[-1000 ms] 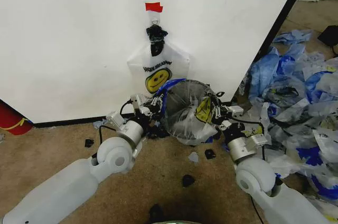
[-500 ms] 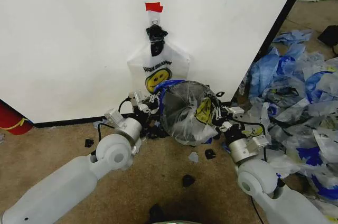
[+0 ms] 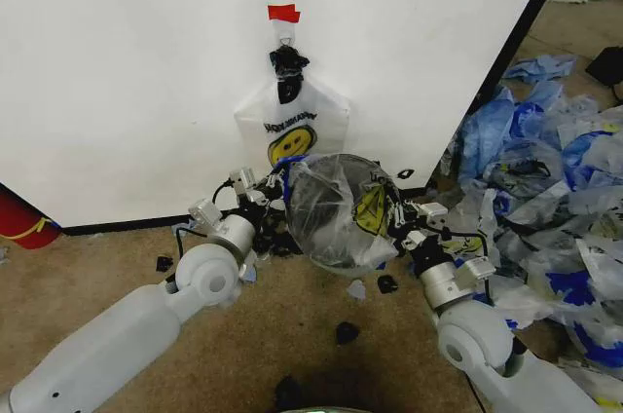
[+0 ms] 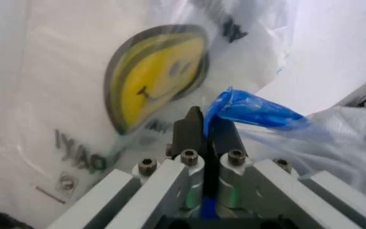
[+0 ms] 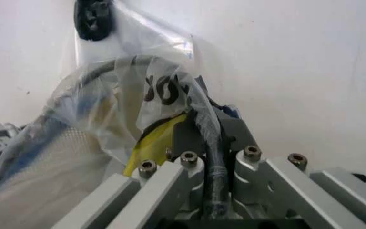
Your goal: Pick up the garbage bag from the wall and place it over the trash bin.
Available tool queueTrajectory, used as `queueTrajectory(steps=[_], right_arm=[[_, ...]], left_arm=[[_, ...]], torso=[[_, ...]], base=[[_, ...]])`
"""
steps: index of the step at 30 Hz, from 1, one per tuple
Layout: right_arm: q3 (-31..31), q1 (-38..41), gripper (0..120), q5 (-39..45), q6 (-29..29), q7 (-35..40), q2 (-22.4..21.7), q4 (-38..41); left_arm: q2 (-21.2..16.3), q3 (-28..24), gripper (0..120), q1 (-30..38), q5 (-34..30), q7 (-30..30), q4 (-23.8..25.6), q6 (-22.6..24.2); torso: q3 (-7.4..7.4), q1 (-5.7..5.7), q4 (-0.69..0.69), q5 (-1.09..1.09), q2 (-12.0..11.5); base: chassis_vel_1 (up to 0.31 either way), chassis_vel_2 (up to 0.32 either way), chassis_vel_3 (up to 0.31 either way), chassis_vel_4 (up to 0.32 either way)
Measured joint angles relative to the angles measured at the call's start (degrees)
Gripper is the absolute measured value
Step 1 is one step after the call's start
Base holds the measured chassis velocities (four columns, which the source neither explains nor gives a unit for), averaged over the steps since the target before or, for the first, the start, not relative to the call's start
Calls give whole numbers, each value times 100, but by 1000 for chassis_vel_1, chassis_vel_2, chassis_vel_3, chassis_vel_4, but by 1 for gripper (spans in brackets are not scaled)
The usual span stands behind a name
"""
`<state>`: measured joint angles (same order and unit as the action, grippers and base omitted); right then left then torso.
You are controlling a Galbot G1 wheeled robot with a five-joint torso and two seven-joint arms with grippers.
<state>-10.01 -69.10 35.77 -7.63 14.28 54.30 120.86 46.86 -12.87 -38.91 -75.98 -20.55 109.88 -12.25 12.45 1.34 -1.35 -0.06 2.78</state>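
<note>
A translucent white garbage bag (image 3: 362,201) with a yellow smiley is stretched across the mouth of the black wire trash bin (image 3: 329,238), which tilts at the foot of the wall (image 3: 127,72). My left gripper (image 3: 261,191) (image 4: 205,119) is shut on the bag's blue handle loop (image 4: 249,109) at the bin's left side. On the bin's right side my right gripper (image 3: 401,221) (image 5: 206,130) is shut on the bag's edge, pinched together with the bin's dark rim (image 5: 91,78). Another smiley bag (image 3: 290,121) (image 4: 151,76) hangs from a hook under the red tape (image 3: 283,13).
A heap of mostly blue plastic bags (image 3: 550,179) lies to the right, past the panel's black edge (image 3: 516,43). A red cylinder (image 3: 19,218) stands at the far left. Small black scraps (image 3: 347,332) dot the brown carpet in front of the bin.
The bag has been pulled farther over the bin's mouth, and the bin's top has shifted left. My left gripper moved left and slightly down; the right gripper sank a little.
</note>
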Motion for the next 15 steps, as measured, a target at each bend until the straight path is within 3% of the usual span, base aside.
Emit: queueTrajectory(steps=[15], right_arm=[[24,45,0,131,-3,-9,-101,98]], left_arm=[[186,-162,0,-81,83,236,-540,-27]], torso=[[0,0,0,0,0]], base=[[0,0,0,0]])
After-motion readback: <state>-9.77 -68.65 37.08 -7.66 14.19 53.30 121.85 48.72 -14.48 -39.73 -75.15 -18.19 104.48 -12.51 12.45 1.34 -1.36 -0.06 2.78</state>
